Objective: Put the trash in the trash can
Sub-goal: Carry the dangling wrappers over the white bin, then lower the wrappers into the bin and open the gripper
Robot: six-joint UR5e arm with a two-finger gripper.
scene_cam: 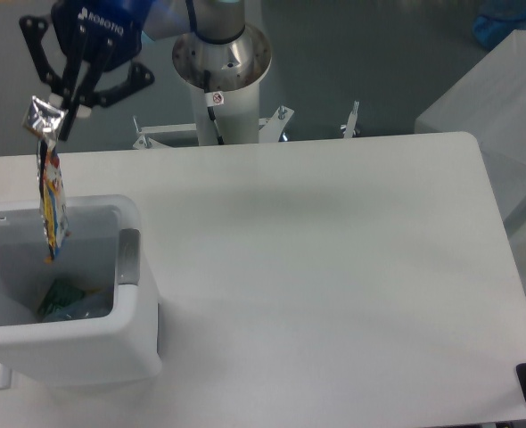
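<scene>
While our hand point(60, 114) is pinched shut on the silvery top end of the snack wrapper point(51, 192), the wrapper hangs straight down, its lower end over the open mouth of the trash can point(131, 325). That white bin stands at the surface's point(334, 267) near left corner. We see some trash point(67, 301) already lying inside it.
</scene>
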